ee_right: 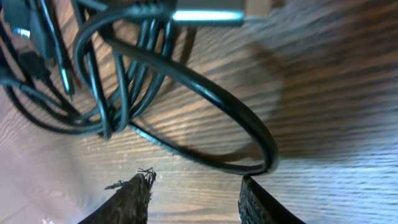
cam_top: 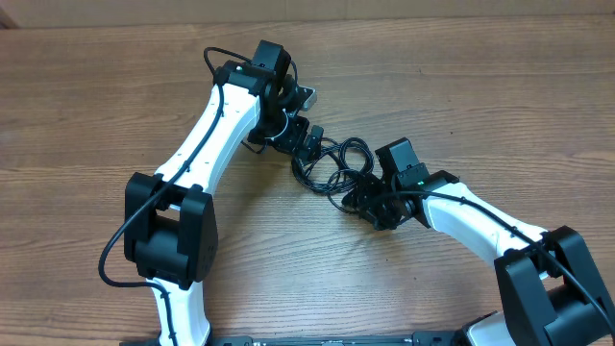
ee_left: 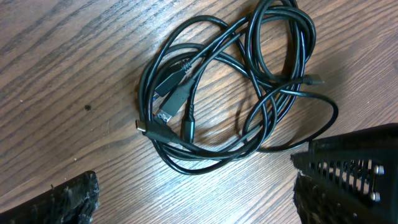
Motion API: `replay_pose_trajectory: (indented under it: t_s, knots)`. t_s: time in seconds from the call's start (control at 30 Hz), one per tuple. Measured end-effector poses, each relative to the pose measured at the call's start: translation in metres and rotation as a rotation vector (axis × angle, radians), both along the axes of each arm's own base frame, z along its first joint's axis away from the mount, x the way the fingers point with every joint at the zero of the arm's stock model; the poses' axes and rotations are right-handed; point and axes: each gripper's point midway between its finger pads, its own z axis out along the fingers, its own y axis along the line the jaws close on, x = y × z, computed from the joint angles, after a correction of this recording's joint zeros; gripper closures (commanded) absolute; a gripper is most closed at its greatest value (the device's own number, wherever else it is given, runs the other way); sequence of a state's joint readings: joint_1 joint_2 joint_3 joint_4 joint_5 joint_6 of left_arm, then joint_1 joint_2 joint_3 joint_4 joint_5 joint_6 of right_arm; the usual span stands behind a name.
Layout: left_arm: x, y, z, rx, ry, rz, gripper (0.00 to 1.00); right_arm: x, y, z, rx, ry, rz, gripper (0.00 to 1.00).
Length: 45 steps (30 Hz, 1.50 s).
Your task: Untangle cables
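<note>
Cables: thin black cords tangled in overlapping loops, lying flat about the middle of the tabletop, between the two tools.
Plug ends: several lie close together inside the loops; at least one has a silver tip.
Left tool: wide open, nothing between its fingers, just beside the bundle.
Right tool: fingers apart with bare wood between them, gripping nothing; one loop of cord lies right at one fingertip.
</note>
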State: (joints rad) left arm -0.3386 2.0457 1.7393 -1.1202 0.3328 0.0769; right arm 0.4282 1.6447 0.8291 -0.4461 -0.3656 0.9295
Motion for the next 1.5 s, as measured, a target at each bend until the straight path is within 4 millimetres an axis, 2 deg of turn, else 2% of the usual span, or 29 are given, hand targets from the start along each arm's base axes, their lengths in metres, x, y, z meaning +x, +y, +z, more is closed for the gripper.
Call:
replay_pose_trajectory:
  t_s: [0.07, 0.13, 0.4, 0.57, 0.7, 0.8, 1.0, 1.07, 1.17, 1.3, 1.5]
  knots:
    - [0.000, 0.000, 0.000, 0.000, 0.000, 0.000, 0.00, 0.002, -0.003, -0.002, -0.017, 0.003, -0.027, 0.44]
    - [0.000, 0.000, 0.000, 0.000, 0.000, 0.000, 0.00, 0.001, -0.007, -0.003, -0.033, 0.020, -0.057, 0.42]
    - [0.000, 0.000, 0.000, 0.000, 0.000, 0.000, 0.00, -0.013, -0.017, -0.010, -0.077, 0.112, -0.132, 0.42]
    - [0.000, 0.000, 0.000, 0.000, 0.000, 0.000, 0.00, -0.008, -0.020, -0.011, -0.089, 0.106, -0.178, 0.44]
    - [0.000, 0.000, 0.000, 0.000, 0.000, 0.000, 0.00, 0.004, -0.018, -0.011, -0.065, 0.065, -0.229, 0.50]
    - [0.000, 0.000, 0.000, 0.000, 0.000, 0.000, 0.00, 0.005, -0.017, -0.015, -0.045, 0.058, -0.254, 0.52]
    - [0.000, 0.000, 0.000, 0.000, -0.002, 0.000, 0.00, 0.007, -0.009, -0.017, -0.015, 0.051, -0.273, 0.68]
    - [0.000, 0.000, 0.000, -0.001, -0.002, 0.000, 0.00, 0.008, -0.003, -0.018, -0.008, 0.047, -0.265, 0.74]
    - [0.000, 0.000, 0.000, 0.000, -0.002, 0.000, 0.00, 0.006, 0.006, -0.021, -0.002, 0.040, -0.249, 0.94]
    - [0.000, 0.000, 0.000, 0.000, -0.002, 0.000, 0.00, -0.002, 0.011, -0.026, -0.021, 0.056, -0.228, 0.96]
    - [0.000, 0.000, 0.000, 0.000, -0.002, 0.000, 0.00, -0.010, 0.008, -0.026, -0.015, 0.098, -0.199, 0.96]
